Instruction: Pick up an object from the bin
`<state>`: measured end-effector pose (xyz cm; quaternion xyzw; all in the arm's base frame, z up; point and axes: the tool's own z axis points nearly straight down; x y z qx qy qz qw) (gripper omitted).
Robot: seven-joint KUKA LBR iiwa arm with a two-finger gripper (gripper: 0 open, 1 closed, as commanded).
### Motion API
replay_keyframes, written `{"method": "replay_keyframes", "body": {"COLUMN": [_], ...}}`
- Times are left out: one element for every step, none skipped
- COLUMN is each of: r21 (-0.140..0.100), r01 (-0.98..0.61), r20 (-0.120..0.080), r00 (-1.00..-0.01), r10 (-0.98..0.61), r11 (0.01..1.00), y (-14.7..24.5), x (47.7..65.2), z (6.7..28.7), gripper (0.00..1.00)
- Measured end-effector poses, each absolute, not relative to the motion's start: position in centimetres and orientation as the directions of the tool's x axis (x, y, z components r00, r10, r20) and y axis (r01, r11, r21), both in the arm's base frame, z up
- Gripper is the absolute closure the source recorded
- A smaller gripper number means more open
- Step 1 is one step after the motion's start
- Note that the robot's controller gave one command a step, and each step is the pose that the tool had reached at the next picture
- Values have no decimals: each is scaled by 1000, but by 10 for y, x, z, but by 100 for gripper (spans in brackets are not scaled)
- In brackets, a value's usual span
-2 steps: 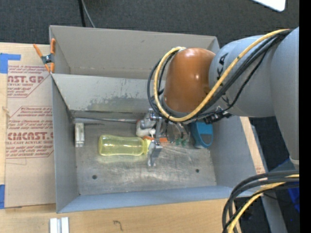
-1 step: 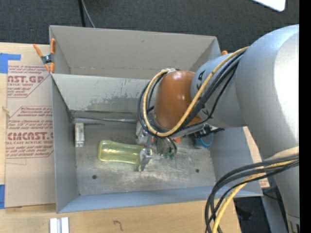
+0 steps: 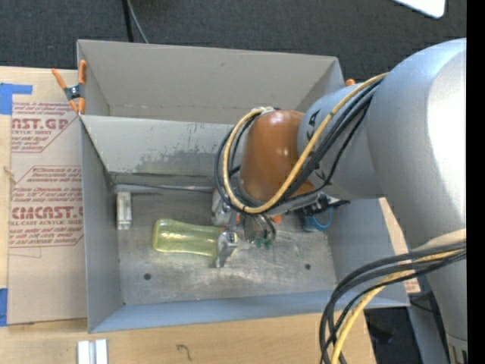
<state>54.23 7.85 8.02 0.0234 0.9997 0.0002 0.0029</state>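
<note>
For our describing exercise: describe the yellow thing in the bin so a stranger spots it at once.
Look at the floor of the grey metal bin, left of the end effector. A translucent yellow object lies flat there, long and rounded; the small clear block by the left wall is colourless.

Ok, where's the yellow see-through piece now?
In the camera view the yellow piece lies on the bin floor, left of centre, its right end at the gripper; a pale block sits upper left.

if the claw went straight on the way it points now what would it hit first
Likely the right end of the yellow see-through piece, which lies just under the claw; if it misses, the bin floor. The claw's height is unclear.
</note>
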Motion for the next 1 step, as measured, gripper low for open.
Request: {"method": "replay_keyframes", "body": {"r21": [1], "r01": [-63], "r20": [-9], "r00": [-998], "r10": [-63], "r11": [998], "y": [96], "x": [542], "z": [272], "gripper": [100]}}
